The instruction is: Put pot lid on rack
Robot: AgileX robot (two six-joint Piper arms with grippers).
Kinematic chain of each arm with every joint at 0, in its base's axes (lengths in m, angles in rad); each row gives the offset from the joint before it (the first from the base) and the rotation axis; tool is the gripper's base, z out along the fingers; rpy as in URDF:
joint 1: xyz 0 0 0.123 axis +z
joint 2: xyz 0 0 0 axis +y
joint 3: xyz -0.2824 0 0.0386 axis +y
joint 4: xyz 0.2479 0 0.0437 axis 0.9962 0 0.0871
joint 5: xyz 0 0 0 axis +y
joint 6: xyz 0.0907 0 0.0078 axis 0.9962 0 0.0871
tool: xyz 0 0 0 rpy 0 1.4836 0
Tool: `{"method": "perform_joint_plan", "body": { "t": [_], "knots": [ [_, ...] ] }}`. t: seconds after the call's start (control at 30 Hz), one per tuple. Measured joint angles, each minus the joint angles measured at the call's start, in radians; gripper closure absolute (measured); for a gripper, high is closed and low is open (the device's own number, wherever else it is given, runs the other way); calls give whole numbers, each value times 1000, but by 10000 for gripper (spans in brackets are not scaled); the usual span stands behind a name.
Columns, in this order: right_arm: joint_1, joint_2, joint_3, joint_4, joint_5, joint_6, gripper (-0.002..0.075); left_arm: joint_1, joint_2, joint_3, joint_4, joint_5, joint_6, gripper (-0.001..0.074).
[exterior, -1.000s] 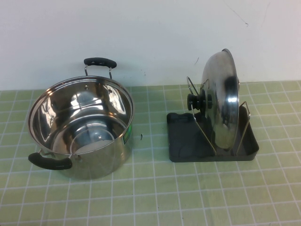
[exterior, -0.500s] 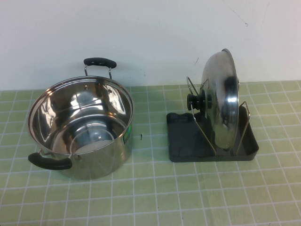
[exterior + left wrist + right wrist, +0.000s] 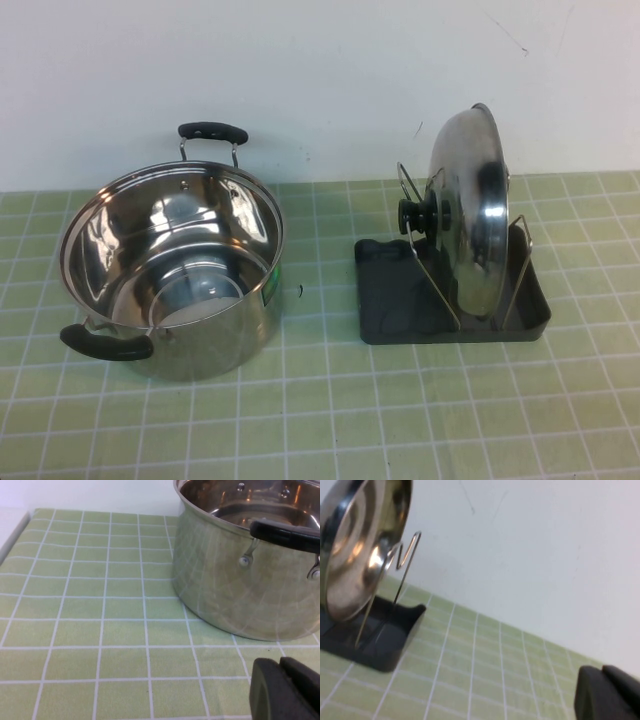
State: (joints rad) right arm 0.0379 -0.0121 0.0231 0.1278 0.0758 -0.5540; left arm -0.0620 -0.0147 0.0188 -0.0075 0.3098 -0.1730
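Note:
The shiny steel pot lid (image 3: 472, 212) stands on edge in the dark grey rack (image 3: 400, 290), held between its two wire loops, black knob (image 3: 418, 216) facing the pot. The lid (image 3: 360, 545) and rack (image 3: 385, 635) also show in the right wrist view. Neither gripper shows in the high view. My left gripper (image 3: 282, 666) is shut and empty, low over the mat just in front of the pot. My right gripper (image 3: 605, 672) is shut and empty, off to the right of the rack.
An open steel pot (image 3: 170, 265) with two black handles stands at the left; it also shows in the left wrist view (image 3: 250, 565). A green tiled mat (image 3: 320, 420) covers the table. A white wall (image 3: 320, 70) stands behind.

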Motion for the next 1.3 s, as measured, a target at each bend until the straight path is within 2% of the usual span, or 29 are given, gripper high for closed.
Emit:
{"method": "perform_joint_plan", "body": {
  "t": [0.13, 0.2, 0.43, 1.3],
  "knots": [
    [-9, 0, 4, -61, 159, 80, 727, 0, 0, 0, -1, 0, 0, 736],
    [-10, 0, 4, -114, 249, 173, 727, 0, 0, 0, -1, 0, 0, 736],
    [-10, -1, 4, -159, 256, 347, 727, 0, 0, 0, -1, 0, 0, 737],
    [-10, -1, 2, -172, 259, 455, 727, 0, 0, 0, -2, 0, -2, 737]
  ]
}}
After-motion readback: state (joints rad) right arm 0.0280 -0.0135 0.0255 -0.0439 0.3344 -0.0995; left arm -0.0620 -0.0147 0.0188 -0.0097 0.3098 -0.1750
